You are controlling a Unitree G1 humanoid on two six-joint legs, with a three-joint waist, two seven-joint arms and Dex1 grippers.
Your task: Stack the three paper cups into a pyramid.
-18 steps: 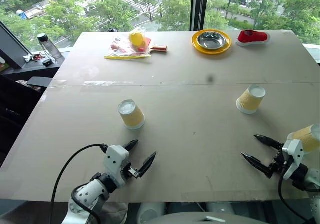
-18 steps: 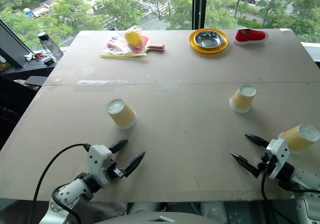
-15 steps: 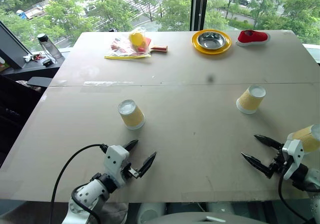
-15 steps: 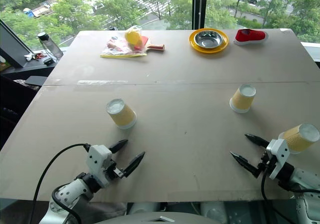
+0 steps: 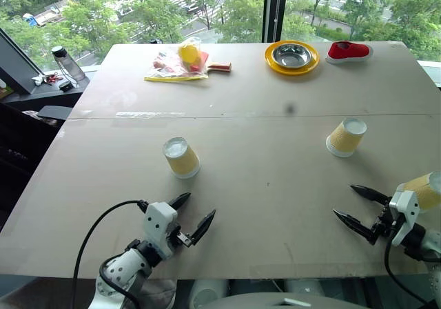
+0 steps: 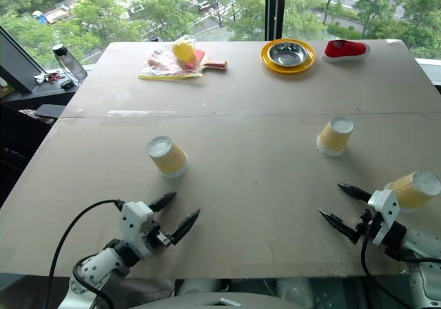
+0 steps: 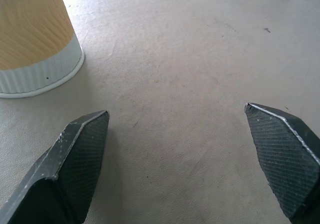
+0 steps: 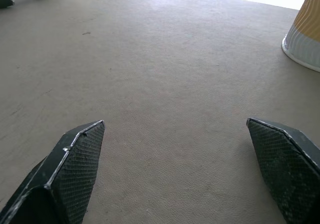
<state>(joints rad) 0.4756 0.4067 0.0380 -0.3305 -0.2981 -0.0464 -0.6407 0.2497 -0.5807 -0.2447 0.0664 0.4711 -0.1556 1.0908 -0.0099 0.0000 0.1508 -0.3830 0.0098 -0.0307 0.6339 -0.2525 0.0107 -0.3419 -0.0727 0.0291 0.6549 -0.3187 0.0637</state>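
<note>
The three paper cups are sitting mouth-down and well apart on the desk (image 5: 275, 205), so no pyramid is forming yet. The left cup (image 5: 181, 157) is standing just beyond the left gripper (image 5: 191, 214); the middle cup (image 5: 346, 137) is resting farther back on the right half; the right cup (image 5: 422, 189) is sitting at the desk's right edge, just behind the right gripper (image 5: 359, 209). Both grippers are hovering low over the near edge with fingers spread wide and holding nothing, apparently readying for a first pick. Inverted placement is giving each cup a broad rim as footing. The steel bowl (image 5: 291, 56) on its yellow plate (image 5: 270, 58) is lying far back, clear of the work.
</note>
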